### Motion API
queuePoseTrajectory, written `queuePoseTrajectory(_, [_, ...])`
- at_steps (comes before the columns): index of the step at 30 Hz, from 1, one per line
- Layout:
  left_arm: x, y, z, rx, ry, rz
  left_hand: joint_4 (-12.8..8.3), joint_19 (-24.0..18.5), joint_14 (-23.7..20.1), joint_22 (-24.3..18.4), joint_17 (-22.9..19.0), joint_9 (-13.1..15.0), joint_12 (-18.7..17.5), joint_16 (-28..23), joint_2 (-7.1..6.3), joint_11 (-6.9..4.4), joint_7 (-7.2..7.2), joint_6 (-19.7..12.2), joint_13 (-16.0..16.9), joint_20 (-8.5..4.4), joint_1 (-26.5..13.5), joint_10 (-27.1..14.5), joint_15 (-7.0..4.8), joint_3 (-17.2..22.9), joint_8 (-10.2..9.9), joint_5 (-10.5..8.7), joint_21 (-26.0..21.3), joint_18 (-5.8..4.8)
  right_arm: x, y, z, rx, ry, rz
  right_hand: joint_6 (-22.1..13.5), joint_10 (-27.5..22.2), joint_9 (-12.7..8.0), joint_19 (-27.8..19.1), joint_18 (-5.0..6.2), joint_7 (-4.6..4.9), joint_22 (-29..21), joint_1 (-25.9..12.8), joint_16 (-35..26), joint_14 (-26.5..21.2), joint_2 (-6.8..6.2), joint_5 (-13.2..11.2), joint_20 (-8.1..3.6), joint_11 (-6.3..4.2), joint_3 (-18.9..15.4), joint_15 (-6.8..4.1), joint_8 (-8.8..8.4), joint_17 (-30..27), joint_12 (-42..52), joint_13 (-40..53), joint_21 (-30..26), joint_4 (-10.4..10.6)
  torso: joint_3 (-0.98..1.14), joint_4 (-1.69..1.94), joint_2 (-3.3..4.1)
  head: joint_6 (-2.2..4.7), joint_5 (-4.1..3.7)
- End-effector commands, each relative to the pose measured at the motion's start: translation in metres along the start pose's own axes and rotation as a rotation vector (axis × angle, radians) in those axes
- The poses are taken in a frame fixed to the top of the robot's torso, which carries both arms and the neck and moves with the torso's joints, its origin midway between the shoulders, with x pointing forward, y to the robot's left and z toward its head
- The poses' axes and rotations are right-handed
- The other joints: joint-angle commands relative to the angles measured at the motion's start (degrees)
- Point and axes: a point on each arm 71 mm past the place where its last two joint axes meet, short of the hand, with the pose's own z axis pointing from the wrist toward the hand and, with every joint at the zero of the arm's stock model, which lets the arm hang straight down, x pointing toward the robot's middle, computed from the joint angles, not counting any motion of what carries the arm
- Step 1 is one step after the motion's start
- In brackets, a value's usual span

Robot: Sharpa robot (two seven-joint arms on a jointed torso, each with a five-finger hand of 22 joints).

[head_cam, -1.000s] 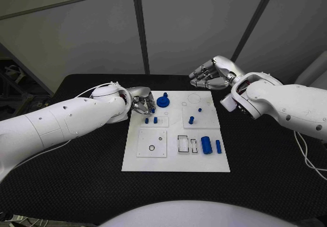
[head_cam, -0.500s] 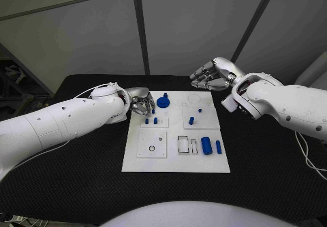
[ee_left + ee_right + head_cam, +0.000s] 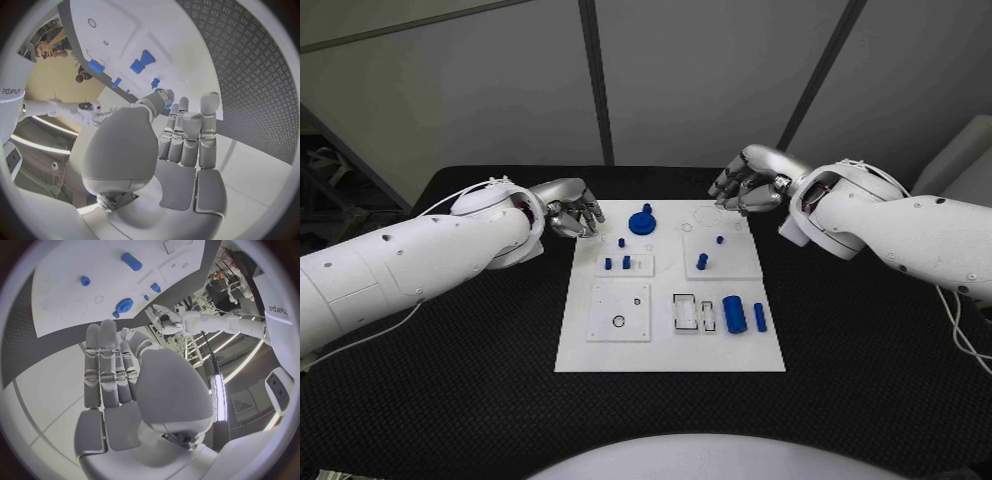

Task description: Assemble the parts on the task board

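The white task board lies in the middle of the black table. On its far part stands a blue gear-shaped part, with small blue pegs behind it toward me and another peg to the right. A thick blue cylinder and a thin one lie near the board's right edge. My left hand hovers just off the board's far left corner, fingers bent and empty. Above the far right corner hangs my right hand, also empty with fingers extended.
A black ring lies on a square plate at the board's near left. Rectangular slots sit beside the cylinders. Black table surrounds the board on all sides, and grey wall panels stand behind it.
My left hand has drawn back from the board's left edge, away from the gear. My right hand has come a little nearer the far right corner. The parts lie as before.
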Motion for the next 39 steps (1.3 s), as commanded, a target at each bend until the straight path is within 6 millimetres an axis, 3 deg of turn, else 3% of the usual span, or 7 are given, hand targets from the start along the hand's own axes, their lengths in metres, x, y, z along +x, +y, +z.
queuePoseTrajectory(1, [-0.013, -0.001, -0.008, 0.054, -0.13, -0.269, -0.2, -2.7, -1.7, -2.6, -3.2, -0.1, 0.2, -1.8, 0.13, 0.23, 0.11, 0.7, 0.1, 0.04, -0.8, -0.2, 0.02, -0.2, 0.2, -0.2, -4.6, -0.82, 0.007, -0.001, -0.002, -0.001, 0.045, -0.216, 0.4, 0.2, -0.1, -0.9, -0.01, -0.1, 2.9, -0.8, 10.2, 2.6, -0.25, 0.1, -0.27, -0.02, 1.3, -0.04, -0.49, 7.2, -0.8, 0.0, 3.8, 0.0, -0.02, -0.08, 0.04, 0.53, -0.63])
queuePoseTrajectory(5, [-0.021, 0.005, -0.025, 0.059, -0.188, -0.565, 0.0, -4.3, -3.9, -4.6, -7.1, -0.4, 0.8, -3.8, 0.09, 0.07, 0.16, 1.1, 0.3, 0.14, -1.7, 0.4, 0.0, -1.4, 0.1, -0.29, -7.6, -0.82, 0.016, -0.004, -0.006, 0.003, 0.06, -0.301, 0.2, -0.8, -0.2, 2.0, -1.1, 0.31, 12.5, -1.9, 26.1, 3.2, -1.01, -0.5, 0.07, -0.09, 2.6, 0.52, -0.58, 21.6, -1.7, 0.0, 12.5, 0.5, -0.05, -0.02, 0.06, 0.99, -1.28])
queuePoseTrajectory(7, [-0.022, 0.005, -0.033, 0.07, -0.207, -0.687, 0.1, -5.1, -9.0, -5.6, -13.6, -0.5, 1.0, -9.2, 0.2, 0.25, 0.38, 1.4, 0.3, 0.33, -2.0, 0.4, 0.17, -1.9, 0.1, -0.33, -9.1, -0.88, 0.02, -0.005, -0.008, 0.008, 0.064, -0.327, -0.1, -1.3, -0.2, 2.9, -1.46, 0.37, 15.2, -2.3, 29.0, 3.1, -1.36, -0.6, 0.17, 0.28, 2.8, 0.65, -0.63, 24.5, -1.8, 0.0, 14.7, 0.7, -0.06, 0.02, 0.09, 1.26, -1.42])
queuePoseTrajectory(15, [-0.019, 0.0, -0.059, 0.128, -0.238, -1.026, -0.1, -4.9, -9.1, -7.6, -16.9, -0.5, 2.2, -14.0, 1.4, -0.01, 0.15, 2.7, 0.7, 0.29, -1.6, 1.4, 0.01, -3.1, 0.4, -0.32, -11.1, -0.83, 0.032, -0.011, -0.01, 0.023, 0.075, -0.373, -1.0, -2.6, -0.2, 4.8, -2.29, 0.65, 21.5, -2.8, 37.0, 2.8, -2.29, -1.1, 0.75, 0.78, 4.0, 1.1, -0.56, 32.0, -1.6, 0.1, 20.1, 1.1, -0.02, 0.08, 0.07, 1.6, -1.77])
queuePoseTrajectory(23, [-0.015, -0.006, -0.072, 0.156, -0.242, -1.139, -0.2, -4.8, -9.0, -7.8, -17.1, -0.5, 2.3, -14.3, 1.72, -0.04, 0.15, 2.8, 0.7, 0.23, -1.4, 1.4, -0.03, -3.2, 0.4, -0.28, -11.3, -0.83, 0.048, -0.016, -0.01, 0.03, 0.098, -0.374, -1.6, -3.6, -0.2, 5.4, -2.6, 0.92, 23.9, -2.8, 39.8, 2.6, -2.69, -1.2, 1.09, 1.07, 4.6, 1.32, -0.62, 34.6, -1.8, 0.0, 22.2, 1.1, -0.12, 0.07, 0.08, 1.56, -1.77])
queuePoseTrajectory(28, [-0.014, -0.008, -0.075, 0.164, -0.241, -1.157, -0.2, -4.7, -8.9, -7.8, -17.2, -0.6, 2.3, -14.4, 1.76, -0.03, 0.16, 2.8, 0.7, 0.23, -1.4, 1.3, -0.03, -3.2, 0.4, -0.28, -11.3, -0.83, 0.056, -0.018, -0.008, 0.035, 0.11, -0.369, -1.7, -4.0, -0.2, 5.8, -2.79, 0.98, 25.2, -2.6, 41.0, 2.6, -2.64, -1.2, 1.21, 1.17, 4.9, 1.43, -0.58, 35.8, -1.7, 0.0, 23.2, 1.1, -0.03, -0.03, 0.17, 1.54, -1.7])
queuePoseTrajectory(39, [-0.013, -0.01, -0.076, 0.167, -0.237, -1.17, -0.3, -4.6, -8.8, -8.0, -17.4, -0.6, 2.3, -14.6, 1.9, 0.02, 0.22, 2.7, 0.7, 0.2, -1.3, 1.2, -0.02, -3.3, 0.3, -0.28, -11.5, -0.84, 0.064, -0.017, -0.005, 0.031, 0.133, -0.365, -1.2, -3.2, 0.0, 7.5, -3.4, 0.79, 29.0, -2.2, 43.7, 2.7, -2.23, -1.6, 1.38, 0.96, 6.0, 1.26, -0.34, 38.4, -1.3, 0.1, 26.3, 0.9, -0.03, -0.05, 0.08, 0.87, -1.65])
